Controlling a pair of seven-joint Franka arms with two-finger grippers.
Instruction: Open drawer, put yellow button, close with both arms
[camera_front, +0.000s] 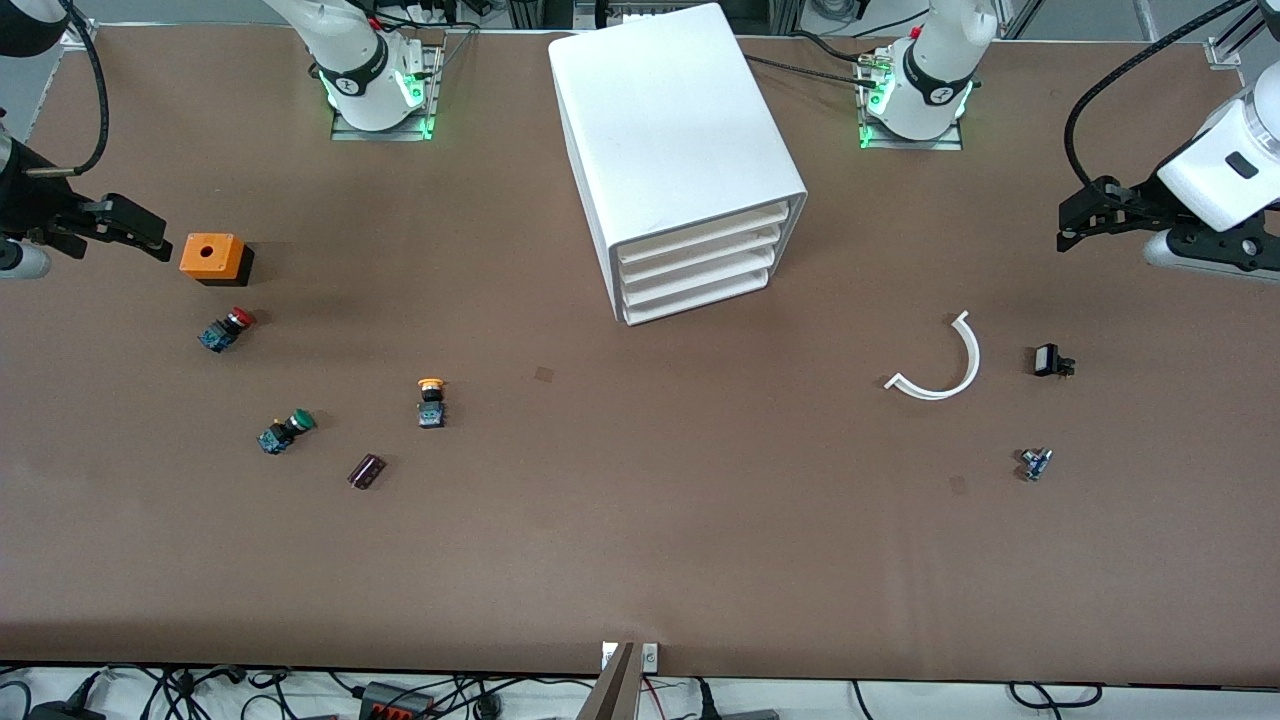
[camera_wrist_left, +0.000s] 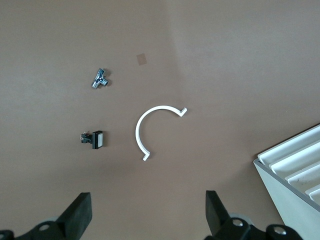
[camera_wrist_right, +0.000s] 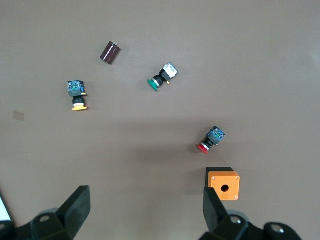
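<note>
The drawer is the top one of four thin white trays in a big white box cabinet, and it is pushed all the way in. The cabinet stands in the middle of the table, between the two arms' bases. The yellow button lies on the bare table, nearer the front camera than the cabinet and toward the right arm's end. It is well apart from both sets of jaws. The right gripper hangs over the table edge beside an orange box, with its jaws wide open and nothing in them. The left gripper hangs over its own end of the table, above a white curved strip; its jaws are wide open and empty too. Both arms seem to be waiting, so I think no step has begun. What could go wrong? The drawer front looks smooth and thin, so fingers may slip off it. The light cabinet might slide if it is pulled by one arm alone. The button has a round, shiny cap on a black and blue body, so it may roll or tip when pinched. A red button and a green button lie close by and have the same shape, so the wrong one could get picked.
</note>
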